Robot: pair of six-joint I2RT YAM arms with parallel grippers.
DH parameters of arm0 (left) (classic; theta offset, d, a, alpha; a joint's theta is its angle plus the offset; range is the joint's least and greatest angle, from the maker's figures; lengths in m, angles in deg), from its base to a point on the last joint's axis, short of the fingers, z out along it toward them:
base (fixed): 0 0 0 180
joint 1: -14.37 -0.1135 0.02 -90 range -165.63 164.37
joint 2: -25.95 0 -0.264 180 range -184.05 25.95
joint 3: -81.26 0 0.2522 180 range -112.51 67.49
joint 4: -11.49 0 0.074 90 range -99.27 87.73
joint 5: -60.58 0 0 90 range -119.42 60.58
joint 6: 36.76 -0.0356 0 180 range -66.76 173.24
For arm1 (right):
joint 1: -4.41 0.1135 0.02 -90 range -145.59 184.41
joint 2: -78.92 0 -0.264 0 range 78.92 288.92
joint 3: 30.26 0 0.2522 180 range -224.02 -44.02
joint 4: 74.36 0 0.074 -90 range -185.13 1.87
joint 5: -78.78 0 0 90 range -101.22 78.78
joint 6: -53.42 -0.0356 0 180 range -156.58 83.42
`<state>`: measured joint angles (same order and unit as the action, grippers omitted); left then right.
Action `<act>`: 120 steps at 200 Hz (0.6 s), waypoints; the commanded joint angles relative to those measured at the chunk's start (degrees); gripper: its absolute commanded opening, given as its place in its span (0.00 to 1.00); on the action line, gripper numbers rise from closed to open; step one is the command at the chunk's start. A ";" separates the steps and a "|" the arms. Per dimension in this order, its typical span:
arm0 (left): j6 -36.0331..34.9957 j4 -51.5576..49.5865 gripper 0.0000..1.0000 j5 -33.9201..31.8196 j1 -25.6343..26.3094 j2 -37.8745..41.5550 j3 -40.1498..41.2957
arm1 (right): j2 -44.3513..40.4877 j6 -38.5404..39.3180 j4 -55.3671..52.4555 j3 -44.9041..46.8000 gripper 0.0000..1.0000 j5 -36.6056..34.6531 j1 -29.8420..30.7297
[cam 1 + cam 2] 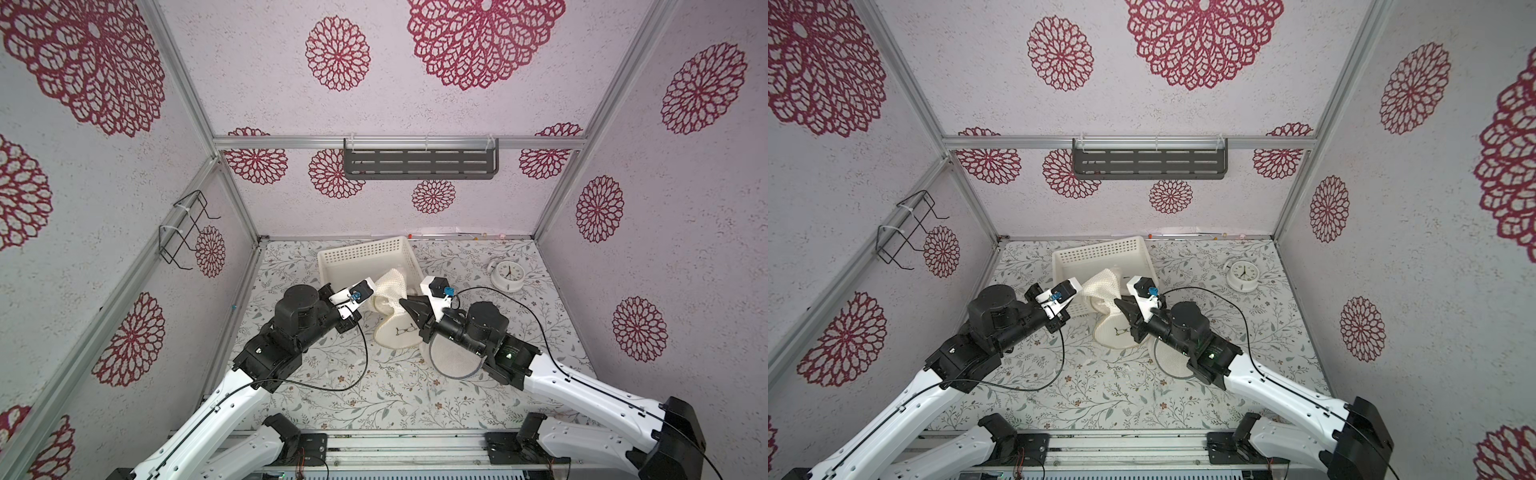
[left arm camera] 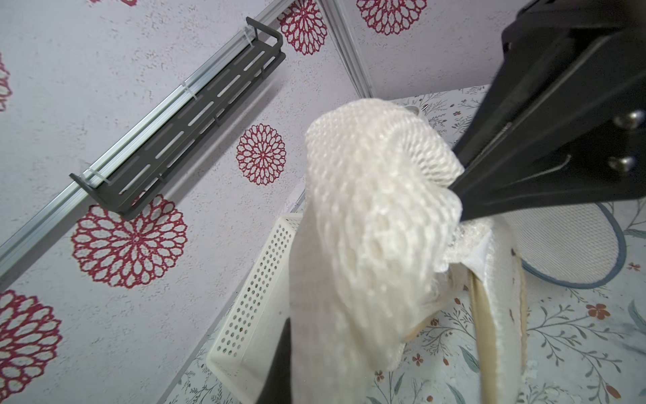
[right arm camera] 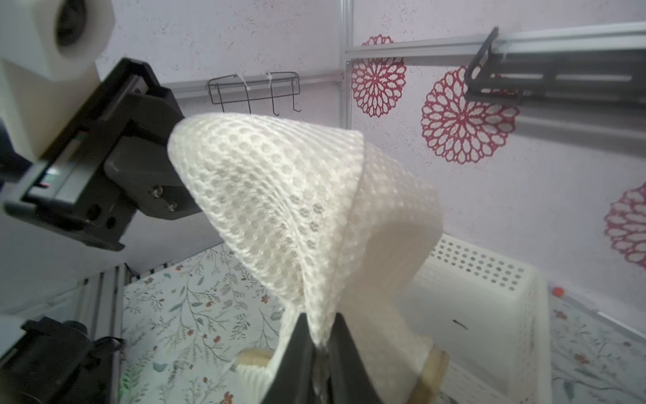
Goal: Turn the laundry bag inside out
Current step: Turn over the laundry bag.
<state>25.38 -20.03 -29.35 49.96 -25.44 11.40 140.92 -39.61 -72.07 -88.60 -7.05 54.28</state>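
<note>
The laundry bag is white honeycomb mesh with a beige rim, and both grippers hold it up over the table's middle in both top views. Its lower part, marked with a small glasses drawing, hangs above the table. My left gripper is shut on the mesh from the left. The cloth drapes over its dark finger and hides the tips. My right gripper is shut on a pinched fold of mesh, which shows as a black wedge at the bag's right side.
A white perforated basket stands just behind the bag. A white alarm clock sits at the back right. A round mesh disc with a grey-blue rim lies under my right arm. A grey shelf and a wire hook rack hang on the walls.
</note>
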 commanded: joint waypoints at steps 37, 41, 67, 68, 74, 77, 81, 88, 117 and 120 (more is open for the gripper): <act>12.00 7.55 0.00 -7.40 0.42 0.94 -2.34 | -3.46 -4.88 21.67 16.71 0.00 -3.12 2.38; 13.04 7.85 0.00 -6.93 0.46 0.95 -2.50 | -2.73 -4.82 22.37 16.81 0.00 -3.07 2.50; 18.75 10.62 0.00 -4.18 0.35 1.25 -2.88 | 3.17 -4.36 23.98 14.74 0.00 -1.71 3.04; 18.91 10.72 0.00 -4.11 0.35 1.28 -2.92 | 3.37 -4.36 23.96 14.63 0.00 -1.62 3.04; 19.21 10.94 0.00 -3.50 0.35 1.30 -3.03 | 4.04 -4.27 23.50 13.79 0.00 -1.52 3.01; 19.11 10.94 0.00 -3.23 0.28 1.30 -3.12 | 4.16 -4.20 23.19 13.42 0.00 -1.64 2.97; 18.76 10.67 0.00 -3.11 0.27 1.30 -3.26 | 4.00 -4.12 22.67 12.96 0.00 -2.03 2.96; 17.85 9.67 0.00 -3.34 0.17 1.17 -3.63 | 3.14 -4.00 21.77 12.32 0.18 -2.94 2.87; 12.60 3.74 0.00 -4.37 -1.01 0.28 -4.83 | -4.98 -2.98 13.29 10.03 0.68 -4.39 -0.03; 12.33 3.71 0.00 -4.67 -1.03 0.44 -4.63 | -5.82 -2.81 12.10 9.79 0.69 -4.23 -0.46</act>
<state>39.68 -15.97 -33.19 49.77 -25.47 8.93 142.05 -43.06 -54.32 -75.73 -9.59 56.24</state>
